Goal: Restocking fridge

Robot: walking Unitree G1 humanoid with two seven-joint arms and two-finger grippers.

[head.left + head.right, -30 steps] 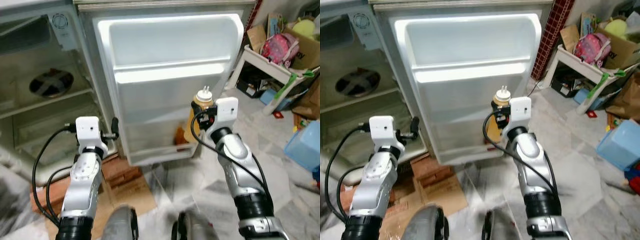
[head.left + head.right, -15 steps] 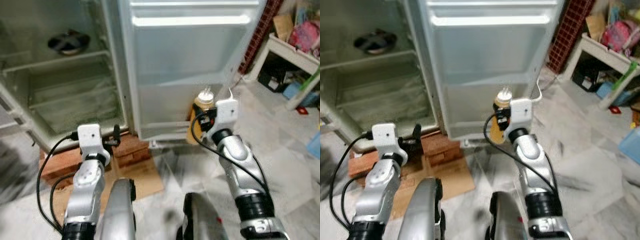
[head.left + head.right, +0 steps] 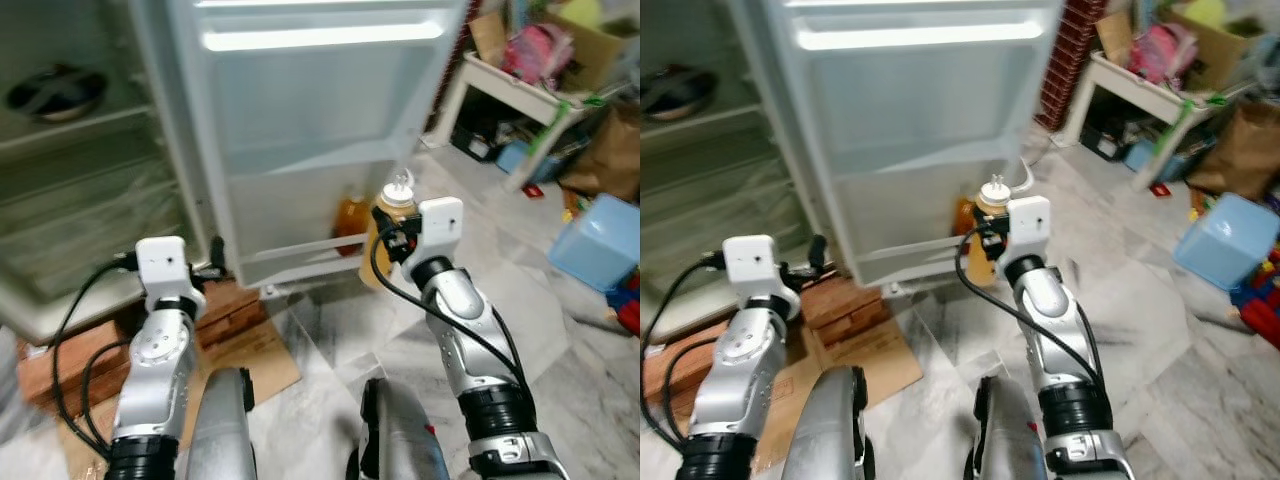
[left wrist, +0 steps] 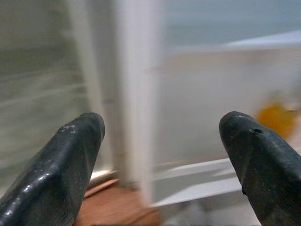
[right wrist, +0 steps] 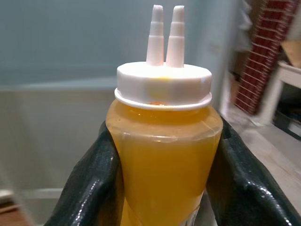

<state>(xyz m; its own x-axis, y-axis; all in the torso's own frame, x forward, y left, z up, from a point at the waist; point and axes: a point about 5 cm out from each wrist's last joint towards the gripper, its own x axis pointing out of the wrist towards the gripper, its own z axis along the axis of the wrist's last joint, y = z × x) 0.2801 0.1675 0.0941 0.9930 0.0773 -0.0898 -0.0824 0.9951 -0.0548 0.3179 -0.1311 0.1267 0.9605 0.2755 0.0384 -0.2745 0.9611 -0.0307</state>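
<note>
Fridge (image 3: pixel 90 190) stands open in front of the robot, its pale shelves on the left and a dark bowl (image 3: pixel 52 92) resting on the upper shelf. Its white door (image 3: pixel 310 130) swings out to the middle of the view, inner side facing the robot, with a rail across the bottom door shelf (image 3: pixel 300 255). An orange bottle (image 3: pixel 350 222) sits in that bottom shelf. Under the fridge lie red bricks (image 3: pixel 225 305) and a sheet of brown cardboard (image 3: pixel 255 365) on the marbled tile floor (image 3: pixel 560 350). To the right are a white table (image 3: pixel 520 85) piled with bags and boxes, and a light blue bin (image 3: pixel 600 255).

The right gripper (image 5: pixel 160 169) is clenched around a squeeze bottle (image 5: pixel 163 155) of yellow-orange liquid with a white twin-nozzle cap, holding it upright just in front of the bottom door shelf, near the orange bottle. The left gripper (image 4: pixel 164 155) is released, fingers (image 4: pixel 56 169) spread wide and holding nothing, held low near the door's hinged edge above the bricks.
</note>
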